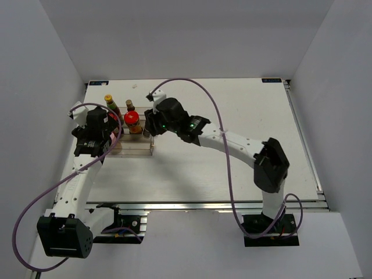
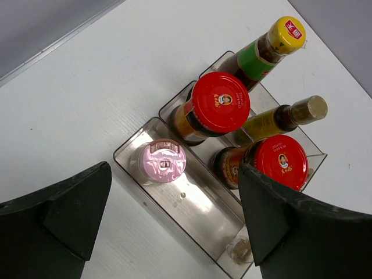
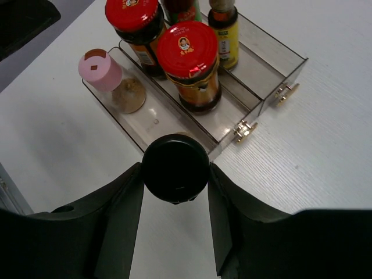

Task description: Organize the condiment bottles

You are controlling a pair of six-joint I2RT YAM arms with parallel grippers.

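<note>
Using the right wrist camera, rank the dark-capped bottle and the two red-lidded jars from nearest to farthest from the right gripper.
1. dark-capped bottle: held in the right gripper itself.
2. red-lidded jar: middle tier of the rack, near end.
3. second red-lidded jar: same tier, farther along, top left of view.

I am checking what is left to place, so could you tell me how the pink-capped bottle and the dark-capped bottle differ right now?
The pink-capped bottle stands free in the front tier of the clear rack. The dark-capped bottle is clamped in the right gripper over that tier's other end. The pink cap has a moulded tab on top, while the dark cap is plain and round. Both are cap-up.
</note>
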